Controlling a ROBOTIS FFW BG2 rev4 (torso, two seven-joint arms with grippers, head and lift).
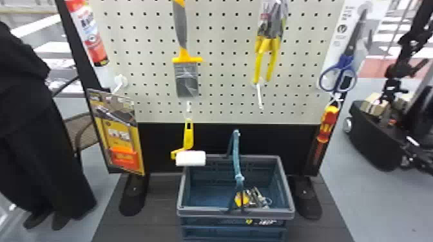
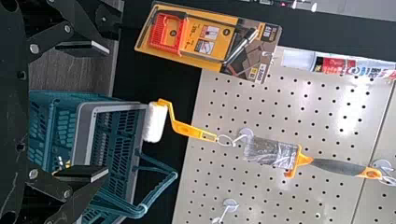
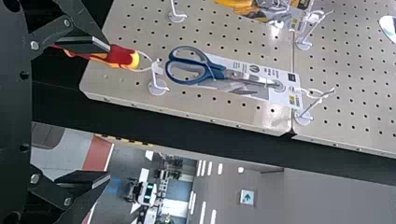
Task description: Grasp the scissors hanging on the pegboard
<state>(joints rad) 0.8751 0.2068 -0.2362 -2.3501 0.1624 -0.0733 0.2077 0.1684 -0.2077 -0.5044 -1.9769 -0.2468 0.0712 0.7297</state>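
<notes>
Both sets of jaws stand wide apart and hold nothing. The right gripper (image 3: 83, 112) faces the pegboard's (image 1: 225, 106) right edge, and one of its fingers (image 3: 81, 45) overlaps the red-and-yellow screwdriver (image 3: 116, 59) in its wrist view. Just beyond, clear of the fingers, the blue-handled scissors (image 3: 205, 70) hang on their backing card from a hook, directly above that screwdriver in the head view. The left gripper (image 2: 81, 109) faces the blue basket (image 2: 88, 135) below the board, with the white paint roller (image 2: 154, 122) hanging just beside the basket's rim. Farther along the board hang a grey-handled brush (image 1: 186, 64) and yellow-handled pliers (image 1: 267, 48).
</notes>
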